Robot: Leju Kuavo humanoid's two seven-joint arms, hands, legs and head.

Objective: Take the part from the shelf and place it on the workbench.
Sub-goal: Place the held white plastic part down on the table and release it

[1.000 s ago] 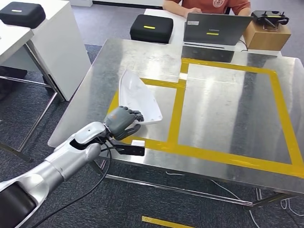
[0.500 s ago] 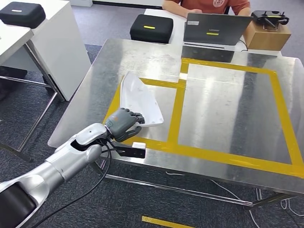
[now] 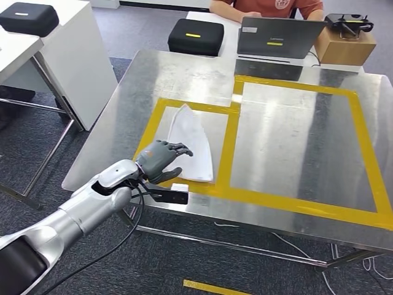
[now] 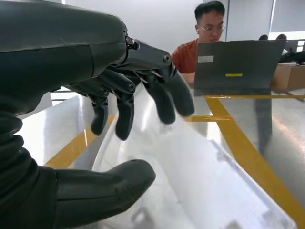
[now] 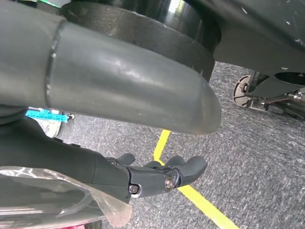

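Brushed-steel bench (image 3: 287, 141) on grey carpet, its top marked with yellow tape (image 3: 230, 147) into two rectangles, a smaller left one and a larger right one. One white moulded plastic part (image 3: 192, 142) is tilted over the smaller rectangle, its far tip raised, its near edge just beside the tape. Left hand (image 3: 159, 161) hovers at the part's near-left corner, fingers spread with a gap to the thumb, gripping nothing. Right hand (image 5: 158, 176) hangs over the floor; whether spread or curled, cannot tell. Beyond the bench: one open grey laptop (image 3: 278, 37), one person in an orange shirt (image 3: 269, 6), two black zip cases (image 3: 195, 35), one cardboard box (image 3: 345, 46). White desks at left.
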